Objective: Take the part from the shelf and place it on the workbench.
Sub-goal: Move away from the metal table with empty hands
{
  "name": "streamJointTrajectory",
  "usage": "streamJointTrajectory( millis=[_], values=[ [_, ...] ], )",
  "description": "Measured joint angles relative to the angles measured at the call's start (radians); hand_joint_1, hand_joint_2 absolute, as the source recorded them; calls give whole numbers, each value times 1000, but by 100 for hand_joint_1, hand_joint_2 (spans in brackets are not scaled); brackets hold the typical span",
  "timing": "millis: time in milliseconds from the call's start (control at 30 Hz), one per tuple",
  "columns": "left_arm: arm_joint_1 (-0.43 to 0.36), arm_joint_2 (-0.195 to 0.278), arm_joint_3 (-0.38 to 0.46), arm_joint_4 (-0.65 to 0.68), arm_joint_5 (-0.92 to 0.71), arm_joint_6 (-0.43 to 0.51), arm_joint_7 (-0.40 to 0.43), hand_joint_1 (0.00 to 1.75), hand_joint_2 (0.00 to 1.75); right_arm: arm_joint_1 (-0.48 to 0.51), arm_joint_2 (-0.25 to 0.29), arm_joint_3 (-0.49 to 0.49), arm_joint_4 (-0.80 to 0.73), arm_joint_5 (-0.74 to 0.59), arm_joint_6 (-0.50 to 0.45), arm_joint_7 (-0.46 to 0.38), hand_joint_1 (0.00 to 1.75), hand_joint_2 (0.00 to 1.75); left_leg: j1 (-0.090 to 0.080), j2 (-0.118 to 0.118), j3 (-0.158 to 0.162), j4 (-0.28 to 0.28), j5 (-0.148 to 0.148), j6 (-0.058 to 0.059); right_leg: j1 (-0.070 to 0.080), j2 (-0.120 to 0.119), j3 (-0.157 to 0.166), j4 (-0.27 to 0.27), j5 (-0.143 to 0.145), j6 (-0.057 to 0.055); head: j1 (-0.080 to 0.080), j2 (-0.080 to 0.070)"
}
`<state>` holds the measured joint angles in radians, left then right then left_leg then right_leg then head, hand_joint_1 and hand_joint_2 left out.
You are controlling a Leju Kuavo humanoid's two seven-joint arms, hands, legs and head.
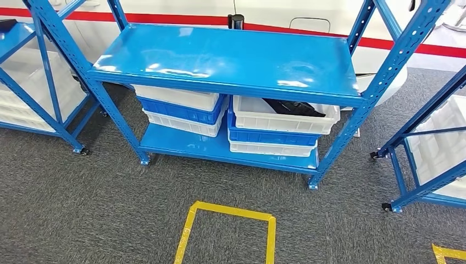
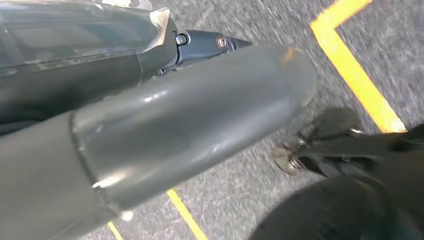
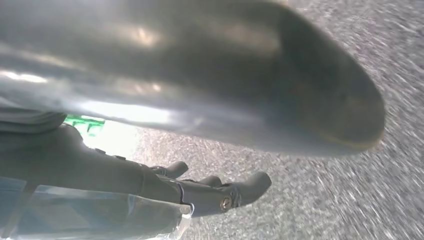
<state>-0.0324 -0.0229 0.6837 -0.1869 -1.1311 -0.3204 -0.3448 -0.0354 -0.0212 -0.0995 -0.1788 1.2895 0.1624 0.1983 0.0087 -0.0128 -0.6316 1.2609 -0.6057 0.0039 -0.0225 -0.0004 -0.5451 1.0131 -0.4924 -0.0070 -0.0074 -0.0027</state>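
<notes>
A black part (image 1: 294, 108) lies in the top white bin (image 1: 275, 122) of a stack on the lower right of the blue shelf (image 1: 231, 60); the upper shelf board hides part of it. In the left wrist view my left hand (image 2: 165, 115) hangs above the grey carpet, its thick thumb and dark fingers (image 2: 205, 42) stretched out and holding nothing. In the right wrist view my right hand (image 3: 200, 95) hangs the same way over the carpet, fingers (image 3: 225, 192) straight and apart from the thumb, with nothing in it.
A second stack of white and blue bins (image 1: 181, 110) sits on the lower left of the shelf. More blue racks with white bins stand at the left (image 1: 33, 82) and right (image 1: 434, 148). A yellow tape square (image 1: 231, 212) marks the carpet before the shelf.
</notes>
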Motion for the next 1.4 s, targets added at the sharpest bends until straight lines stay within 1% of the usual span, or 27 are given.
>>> streamJointTrajectory(
  millis=[33, 67, 100, 133, 167, 200, 267, 300, 400, 467, 533, 567, 600, 633, 700, 733, 800, 867, 933, 1033, 1100, 1133, 1167, 1200, 1267, 1300, 1400],
  values=[
    [1, 1, 0, 0, 0, 0, 0, 0, 0, 0, 0, 0, 0, 1, -1, 0, 0, 0, 4, 2, -35, 36, -18, -5, 0, 0, 7, 0, -7, -1, 0, 0],
    [1, 1, 0, 0, 0, 0, 1, 0, 0, 0, 0, -1, 0, 1, -1, 0, 0, 0, 7, 4, -58, 48, -19, -9, -1, 1, 15, 0, -15, 0, 0, 0],
    [2, 1, 0, 0, 0, -1, 1, 0, 0, 1, 0, -1, 0, 2, -1, -1, 0, 0, 10, 6, -65, 27, 3, -12, -3, 1, 25, 0, -23, 3, 0, 0],
    [2, 1, 0, 0, 0, -1, 1, 0, 0, 2, 1, -1, 0, 3, -1, -1, 0, 0, 12, 8, -56, -22, 43, -14, -5, 1, 37, 0, -32, 7, 0, 0],
    [3, 1, 0, 0, 0, -1, 2, 0, 0, 3, 1, -1, 0, 4, -1, -2, 0, 0, 14, 11, -37, -88, 94, -15, -7, 1, 46, 0, -41, 12, 0, 0],
    [3, 1, 1, 0, 1, -1, 2, 0, 0, 3, 1, -1, 0, 5, -1, -3, 0, 0, 13, 15, -19, -146, 123, -14, -7, 1, 56, 0, -50, 19, -1, 0],
    [3, 2, 1, 0, 1, 0, 3, 0, 0, 0, 0, -1, 0, 6, -2, -6, 0, 0, 8, 19, 1, -205, 135, -3, -2, 1, 65, -1, -62, 34, -2, 0],
    [3, 2, 2, 0, 2, 0, 4, 0, 0, -1, 0, -1, 0, 6, -2, -6, 0, 0, 5, 18, 3, -209, 123, 5, 1, 1, 72, 1, -64, 43, -4, 0],
    [7, 0, 3, -1, 2, -1, 5, 0, 0, -1, -1, -1, 0, 7, -3, -8, 0, 0, 4, 11, 38, -224, 129, 30, 3, -2, 87, 16, -73, 60, -2, 0],
    [6, -2, 3, -1, 2, 1, 5, 0, 0, -6, 0, -1, 0, 8, -3, -10, 0, 0, 5, 10, 66, -236, 123, 39, 2, -3, 42, 97, -101, 57, 2, 0],
    [4, -4, 4, -1, 1, 6, 8, 0, 0, -8, 0, -1, 0, 7, -4, -12, 0, 0, 2, 7, 79, -238, 112, 44, 6, -2, -48, 226, -144, 48, 4, 0],
    [4, -6, 4, -1, 0, 9, 10, 0, 0, -7, 0, -2, 0, 7, -4, -12, 0, 0, 0, 5, 87, -238, 104, 45, 10, -2, -87, 266, -160, 45, 4, 0],
    [5, -9, 4, -1, 0, 12, 12, 0, 0, -4, -1, -2, 0, 7, -4, -12, 0, 0, -3, 2, 98, -238, 95, 47, 13, -2, -111, 272, -161, 46, 5, 0],
    [5, -12, 4, -1, -1, 14, 12, 0, 0, -1, -1, -2, 0, 7, -4, -12, 0, 0, -5, -1, 110, -238, 85, 47, 17, -2, -118, 244, -142, 47, 5, 0],
    [7, -18, 4, 0, -2, 17, 13, 0, 0, 3, -2, -2, 0, 7, -4, -12, 0, 0, -9, -4, 135, -238, 64, 46, 25, -2, -107, 130, -55, 50, 6, 0],
    [7, -21, 4, 0, -2, 19, 14, 0, 0, 4, -2, -2, 1, 7, -4, -12, 0, 0, -11, -6, 145, -238, 53, 44, 28, -2, -100, 84, -24, 43, 6, 0],
    [6, -25, 4, -1, -1, 22, 17, 0, 0, 5, -3, -2, 1, 8, -4, -12, 0, 0, -15, -7, 160, -236, 34, 34, 31, -1, -89, 42, 10, 22, 7, 0],
    [6, -25, 4, -1, -1, 24, 20, 0, 0, 5, -4, -3, 1, 10, -5, -12, 0, 0, -16, -7, 175, -222, 28, 25, 24, 1, -62, 34, 17, 7, 8, 0],
    [2, -27, 4, -2, -1, 24, 21, 0, 0, 2, -2, -3, 1, 11, -6, -12, 0, 0, -15, -3, 158, -166, 22, 16, 16, 2, -34, 26, 18, -3, 6, 0],
    [-4, -31, 5, -2, 0, 25, 22, 0, 0, -5, -2, -3, 1, 12, -7, -12, 0, 0, -8, 4, 41, -7, -38, -3, 15, 3, -14, 22, -1, -16, 1, 0],
    [-2, -31, 8, -2, 0, 25, 23, 0, 0, -2, -2, -3, 1, 13, -7, -12, 0, 0, -5, 5, -19, 25, -70, -8, 15, 5, 4, 22, -18, -16, 1, 0],
    [-1, -32, 10, -2, 0, 25, 24, 0, 0, 0, -2, -3, 1, 13, -7, -12, 0, 0, -4, 6, -29, -1, -55, -7, 15, 6, 16, 22, -28, -14, 1, 0],
    [0, -32, 12, -2, 1, 25, 24, 0, 0, 1, -1, -3, 1, 14, -7, -12, 0, 0, -5, 6, -27, -51, -14, -4, 15, 6, 29, 21, -38, -12, 1, 0],
    [1, -32, 14, -2, 1, 25, 24, 0, 0, 2, -1, -3, 1, 14, -7, -12, 0, 0, -6, 7, -19, -106, 46, 3, 16, 6, 39, 21, -47, -10, 1, 0],
    [1, -32, 15, -2, 4, 26, 24, 0, 0, 0, 1, -3, 1, 18, -8, -13, 0, 0, -13, 9, -6, -182, 121, 17, 19, 9, 51, 18, -65, 0, 2, 0],
    [2, -31, 15, -3, 5, 26, 24, 0, 0, -3, 2, -3, 1, 20, -8, -13, 0, 0, -16, 8, -3, -196, 135, 25, 22, 11, 59, 18, -69, 6, 2, 0],
    [0, -32, 17, -5, 10, 27, 25, 0, 0, -4, 1, -3, 0, 25, -9, -13, 0, 0, -16, 5, 27, -218, 136, 44, 27, 11, 83, 26, -74, 26, 2, 0]
  ],
)
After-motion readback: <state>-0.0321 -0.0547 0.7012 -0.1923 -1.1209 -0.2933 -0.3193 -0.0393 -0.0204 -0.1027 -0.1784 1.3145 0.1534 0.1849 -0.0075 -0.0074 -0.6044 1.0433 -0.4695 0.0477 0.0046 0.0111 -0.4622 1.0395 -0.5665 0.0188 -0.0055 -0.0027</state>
